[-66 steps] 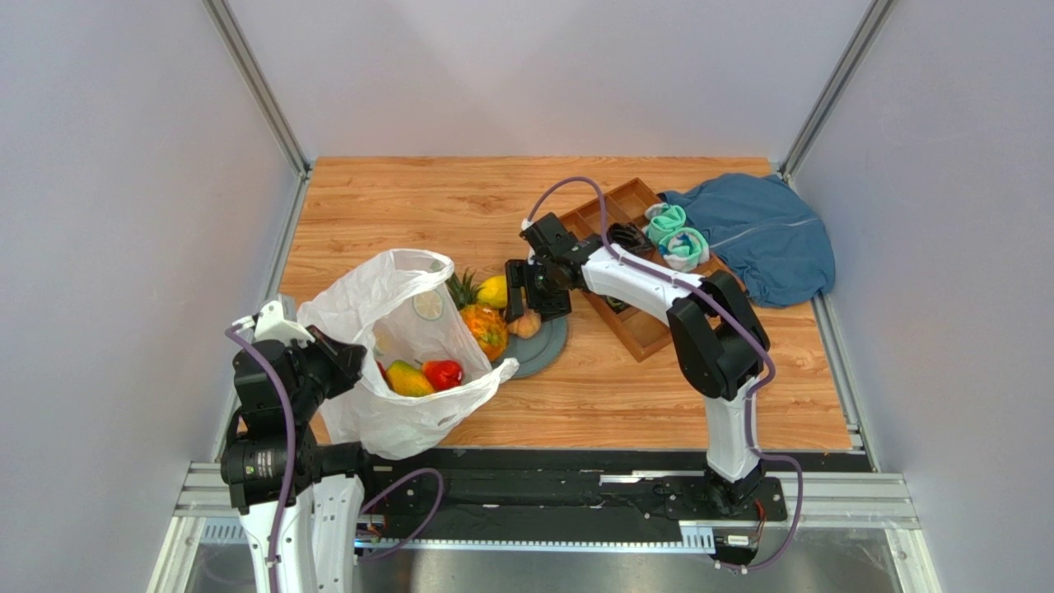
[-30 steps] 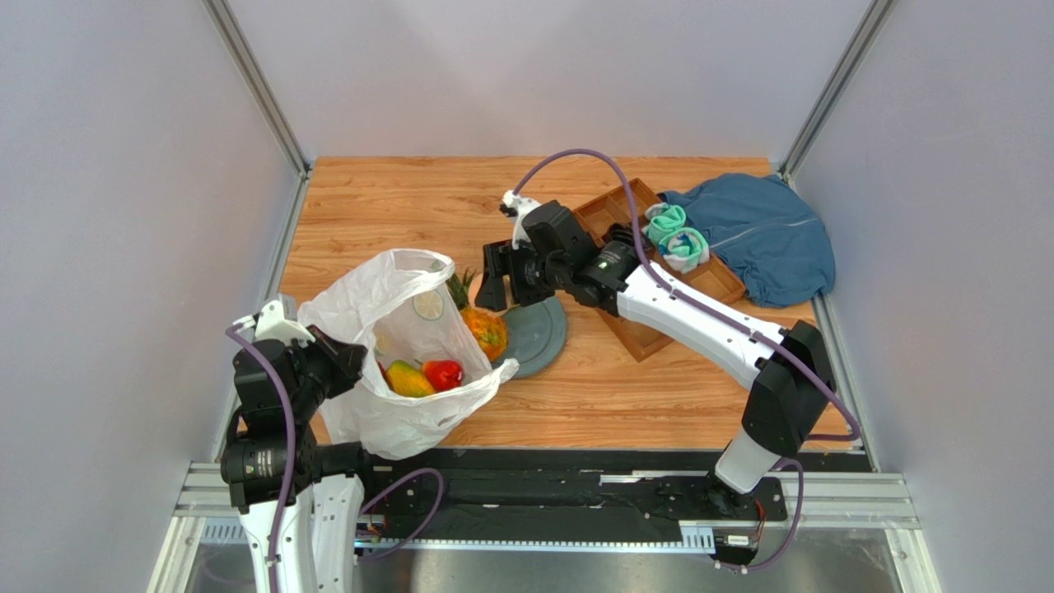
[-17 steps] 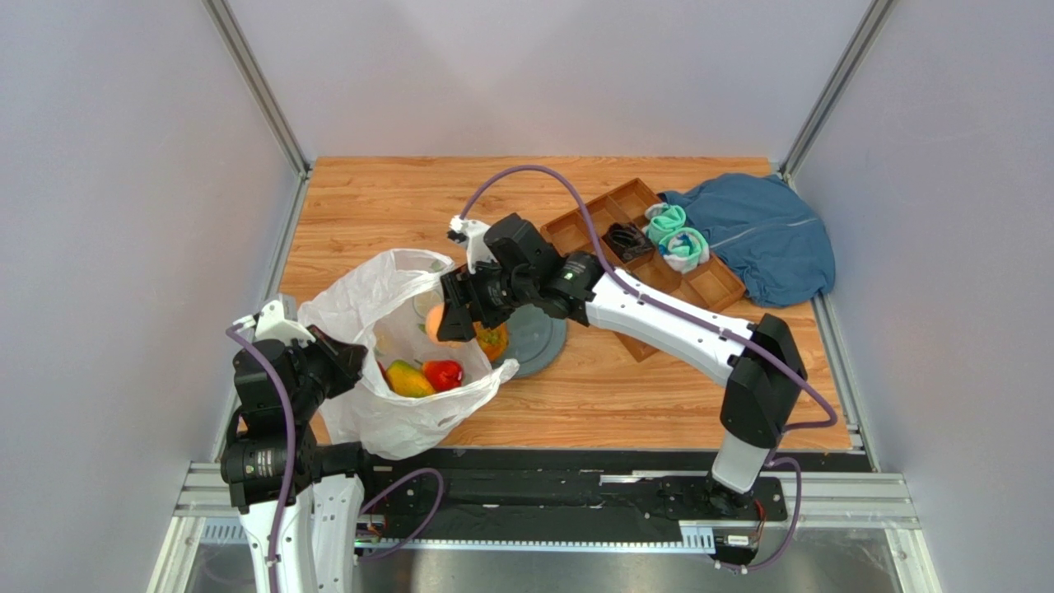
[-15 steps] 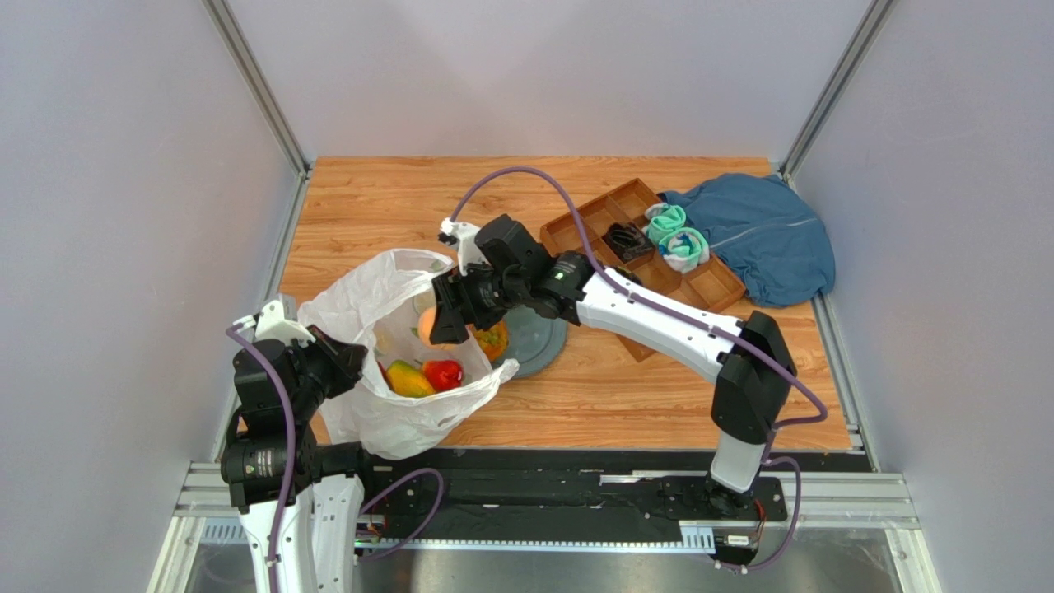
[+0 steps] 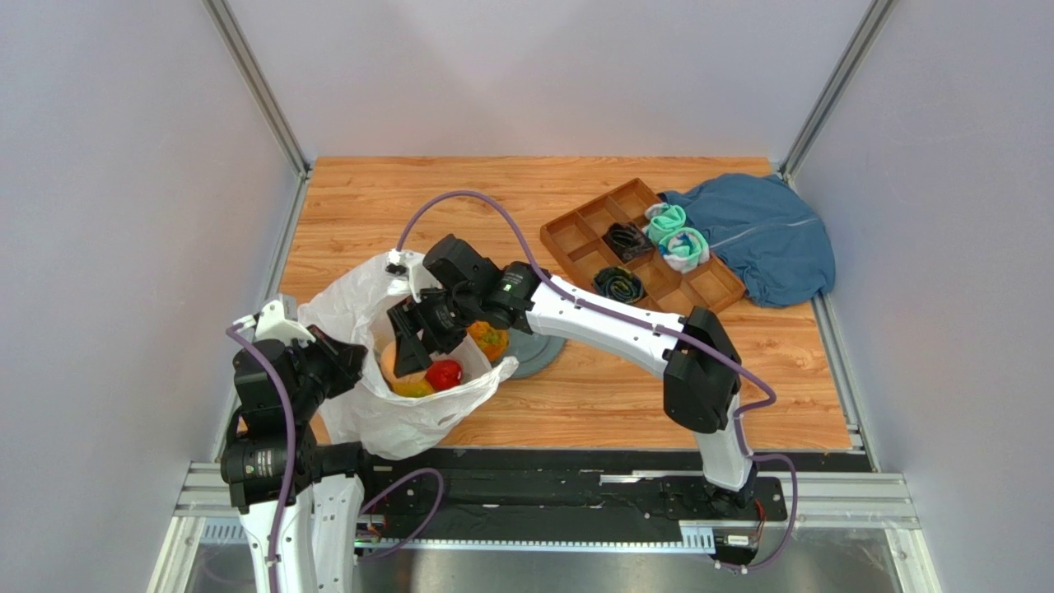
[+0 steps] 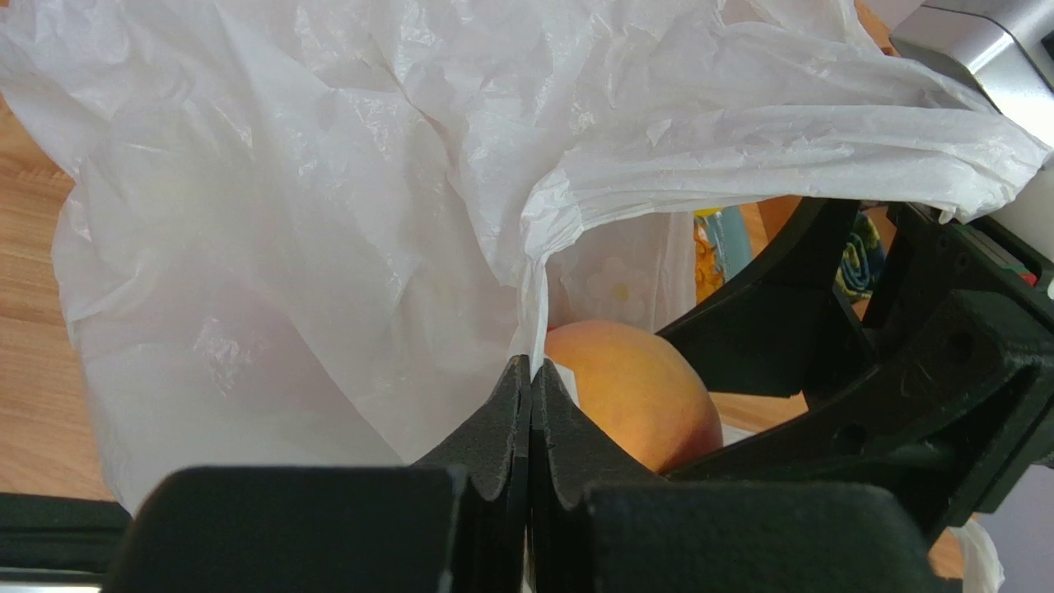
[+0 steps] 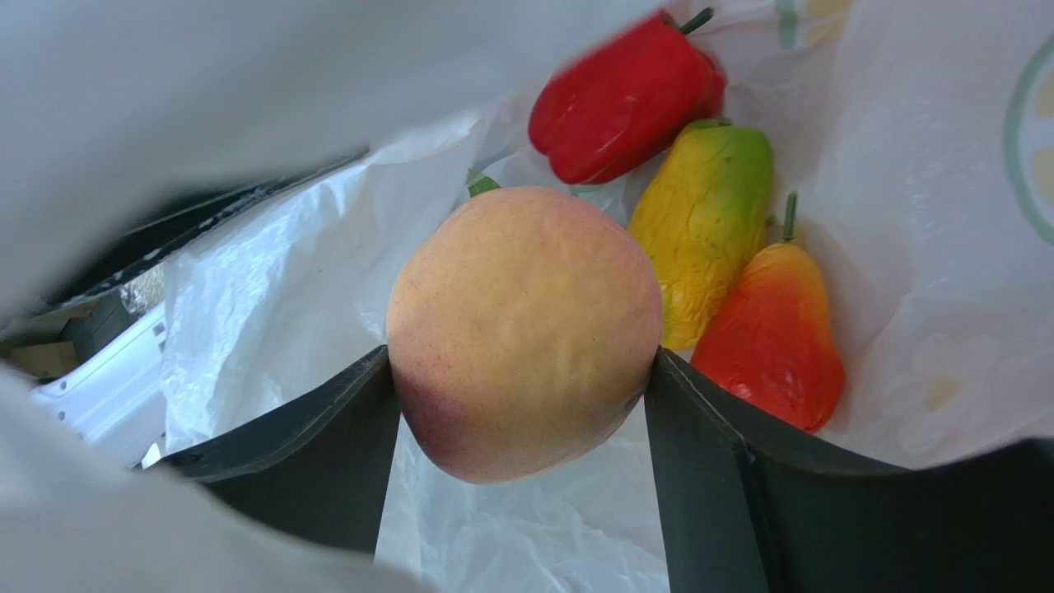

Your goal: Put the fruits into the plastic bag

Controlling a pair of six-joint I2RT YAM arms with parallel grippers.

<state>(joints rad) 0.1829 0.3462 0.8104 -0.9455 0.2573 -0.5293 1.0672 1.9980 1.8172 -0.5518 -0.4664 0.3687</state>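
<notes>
The white plastic bag (image 5: 359, 309) stands open at the near left. My left gripper (image 6: 531, 371) is shut on the bag's rim (image 6: 544, 247) and holds it up. My right gripper (image 5: 415, 344) reaches into the bag's mouth, opening around a peach (image 7: 526, 328), which also shows in the left wrist view (image 6: 637, 389). Below it inside the bag lie a red pepper (image 7: 625, 99), a yellow-green mango (image 7: 705, 229) and a red-orange pear-shaped fruit (image 7: 773, 340). The orange pineapple (image 5: 489, 340) rests just right of the bag, partly hidden by my right arm.
A grey plate (image 5: 542, 352) lies right of the bag. A wooden divided tray (image 5: 582, 235) with rolled socks (image 5: 674, 232) stands at the back right, next to a blue cloth (image 5: 767, 241).
My right gripper has carried the peach from the plate leftward into the bag's mouth. The left gripper has kept its hold on the bag rim.
</notes>
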